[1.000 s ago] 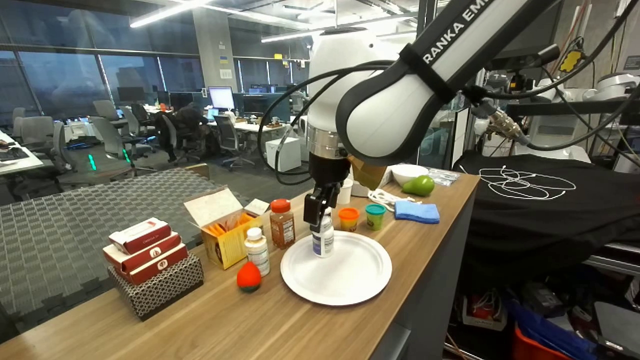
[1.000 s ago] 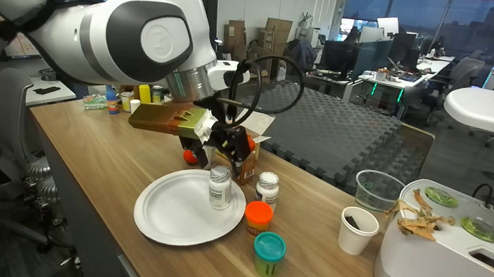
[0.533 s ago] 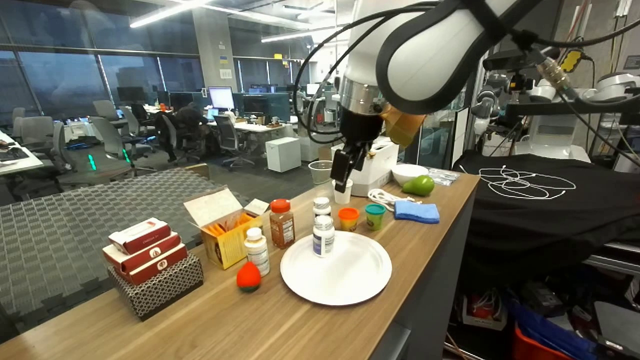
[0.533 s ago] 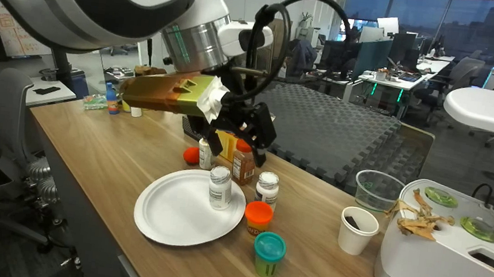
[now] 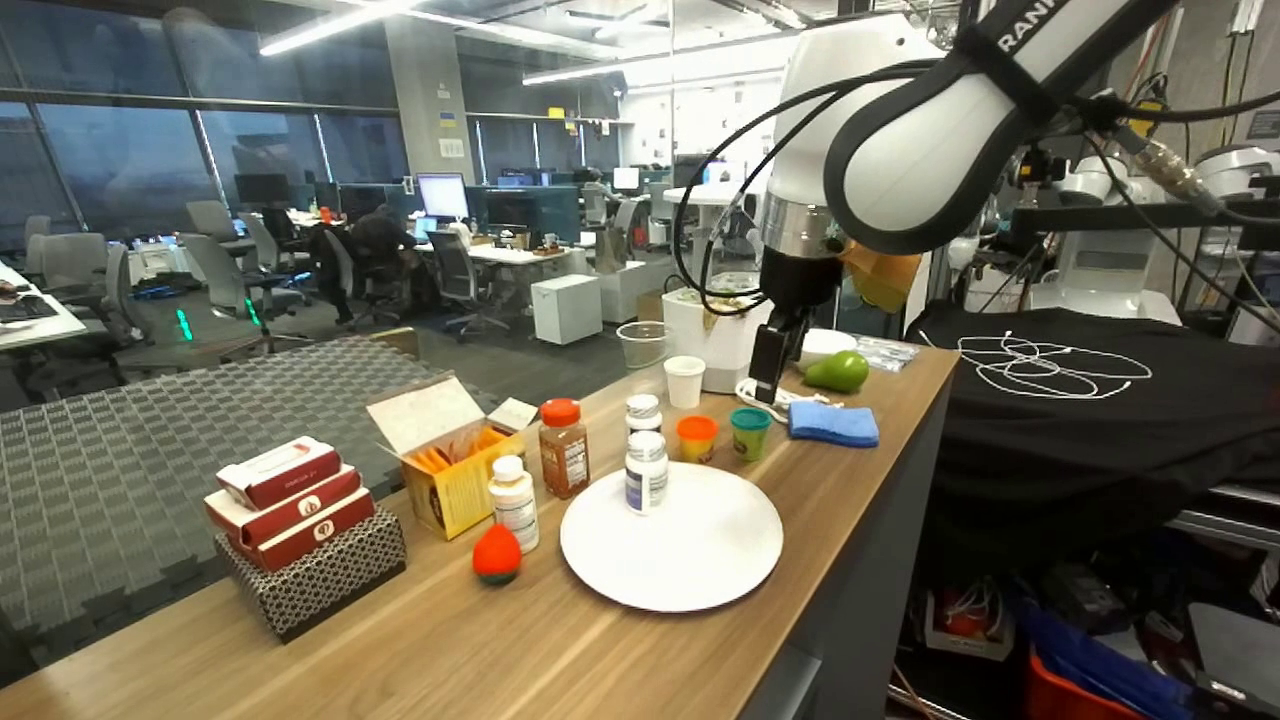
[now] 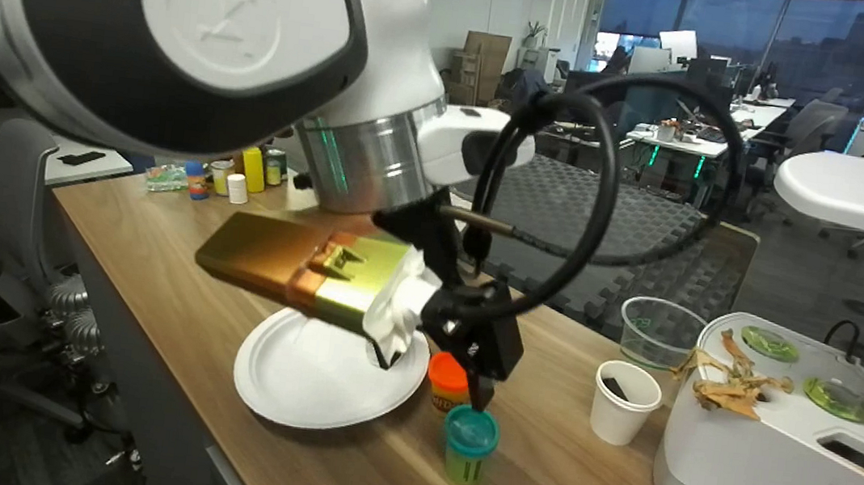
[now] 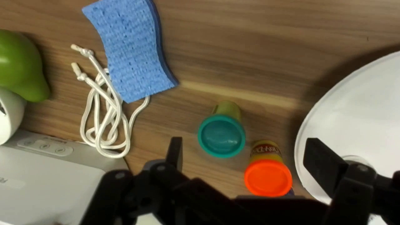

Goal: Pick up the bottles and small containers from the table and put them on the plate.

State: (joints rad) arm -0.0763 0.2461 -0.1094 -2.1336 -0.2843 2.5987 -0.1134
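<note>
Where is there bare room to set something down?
Most of the plate, around its lone white bottle. Bare counter lies between the plate, teal-lidded tub and blue sponge. It is crowded along the plate's far side in an exterior view: red-capped jar, another white bottle and orange-lidded tub stand close.

Open table [image 7: 256, 47] beside sponge [image 7: 134, 50], teal tub [image 7: 222, 134], orange tub [image 7: 268, 176] (obstacles near plate [image 7: 353, 106])

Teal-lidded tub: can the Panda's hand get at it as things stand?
Probably yes: the hand is open and empty, and in the wrist view nothing covers the teal-lidded tub. The orange-lidded Play-Doh tub stands close beside it, so the approach may need careful aim.
</note>
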